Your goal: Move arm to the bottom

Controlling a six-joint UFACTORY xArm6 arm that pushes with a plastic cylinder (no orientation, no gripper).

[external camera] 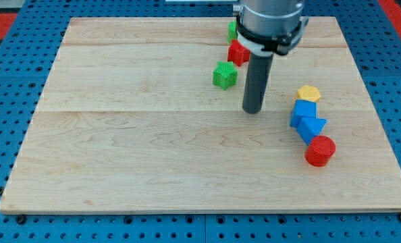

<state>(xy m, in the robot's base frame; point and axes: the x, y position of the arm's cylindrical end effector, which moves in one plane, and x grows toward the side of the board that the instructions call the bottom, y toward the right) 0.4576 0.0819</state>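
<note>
The arm carries no claw at all, so there is no wide or narrow state to report; it ends in a dark rod whose tip [253,111] rests on the wooden table [119,169], a little toward the view's right of centre and in the upper half of the board.

Toward the view's upper left of the tip sits a green star-shaped block [225,75], near but apart from the rod. Further up, partly hidden by the arm's body, are a red block [237,52] and a second green block [232,30]; their shapes cannot be made out fully. To the view's right of the tip lies a cluster: a yellow hexagonal block [309,94], a blue block [302,113] just below it, another blue block [314,127] touching that one, and a red cylinder [320,151] at the lower end.

The task only asks that the arm travel to the view's bottom, and the wood directly below the tip looks free of blocks. The main risk is drift toward the view's right during the descent: the cluster slants down that side, and the red cylinder would probably be the first thing clipped and pushed. A straight downward path appears safe. Overshooting past the table's lower edge is the other hazard.
</note>
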